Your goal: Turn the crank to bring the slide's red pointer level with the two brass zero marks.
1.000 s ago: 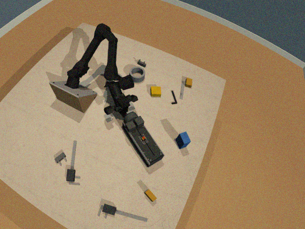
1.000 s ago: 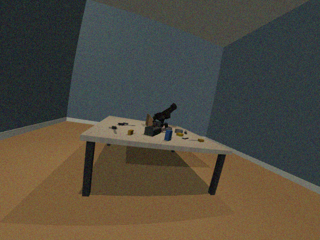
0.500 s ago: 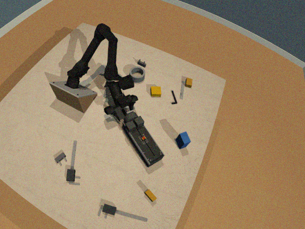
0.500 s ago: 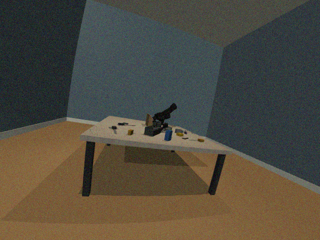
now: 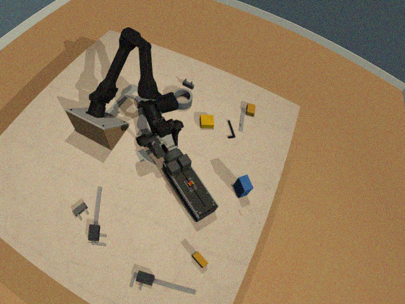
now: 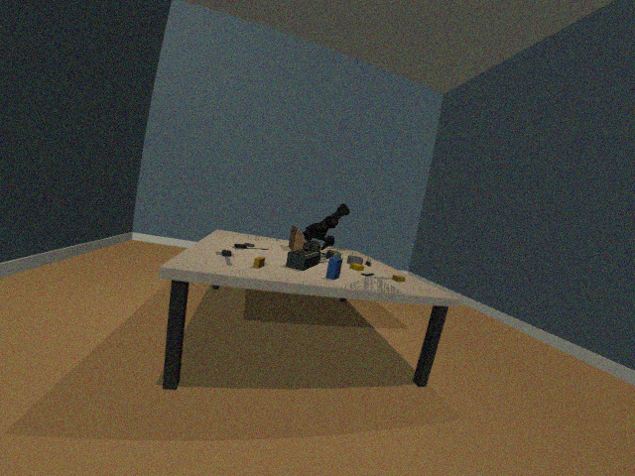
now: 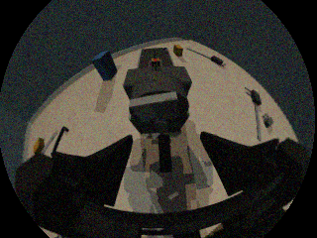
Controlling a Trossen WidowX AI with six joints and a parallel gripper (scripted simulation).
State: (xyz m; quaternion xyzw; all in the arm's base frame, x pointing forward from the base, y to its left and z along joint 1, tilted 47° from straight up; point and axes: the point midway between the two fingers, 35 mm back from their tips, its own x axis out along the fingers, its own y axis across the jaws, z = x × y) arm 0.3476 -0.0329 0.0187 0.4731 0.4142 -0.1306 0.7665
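Observation:
The machine [image 5: 206, 200] [image 6: 303, 260] [image 7: 158, 79] is a long dark box. Its small red pointer [image 5: 190, 183] [image 7: 156, 61] sits near the middle of the top slot, with brass-yellow beside it; exact level with the zero marks is too small to tell. The crank's pale arm [image 7: 154, 99] shows at the machine's near end. The black handle [image 7: 164, 156] sticks out toward the wrist camera. My gripper [image 5: 168, 149] [image 7: 166, 137] is open, its fingers apart on either side of the handle, with visible gaps and nothing held.
A blue block [image 5: 243, 186] [image 6: 333, 268] [image 7: 105, 65] stands beside the machine. A yellow block [image 5: 207, 121], a black L-shaped key [image 5: 231, 129] and a grey ring [image 5: 187, 104] lie beside the arm. An orange block [image 5: 199, 259] lies beyond the machine's far end.

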